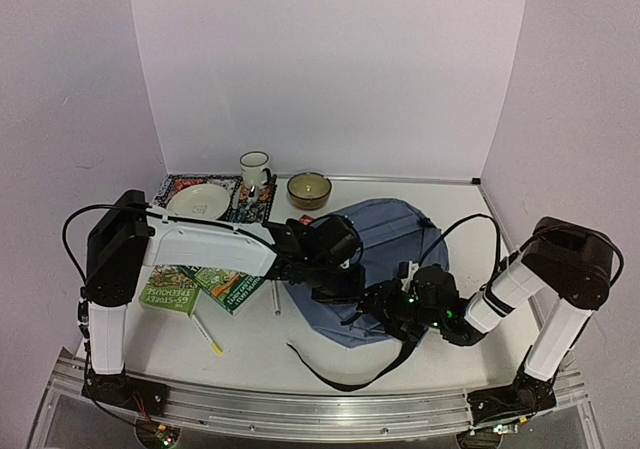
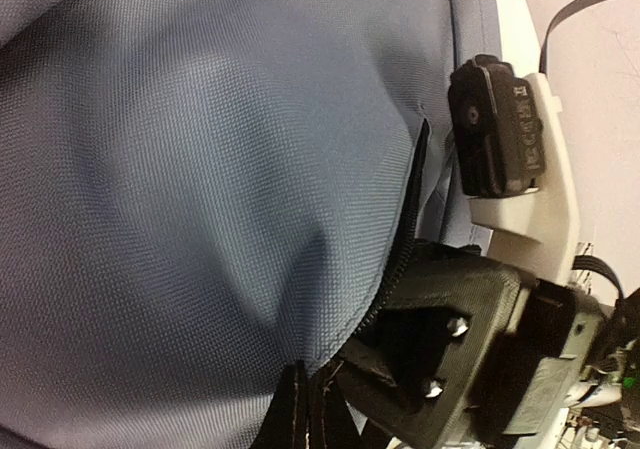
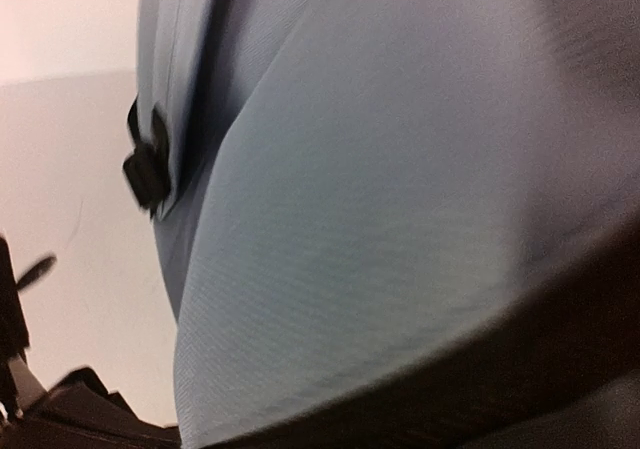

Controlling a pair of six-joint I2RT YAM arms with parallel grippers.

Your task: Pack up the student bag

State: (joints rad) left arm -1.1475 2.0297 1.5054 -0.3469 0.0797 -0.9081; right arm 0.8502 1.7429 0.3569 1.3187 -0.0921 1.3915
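Grey-blue student bag lying by counter near edge | I'm holding left fingers, right fingers at it | grip: cannot tell

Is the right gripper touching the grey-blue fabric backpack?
Touching. Left wrist view: the right gripper is pressed against the soft grey-blue fabric backpack at its zipper line, fabric bunched over it.

Student bag: soft grey-blue woven fabric, largest item. Lies flat and slumped, its surface bulged and creased. Left gripper is over its near-left part; right gripper is just beside it at the near edge. A black zipper line runs close by the left gripper. A black strap loops out below both grippers.
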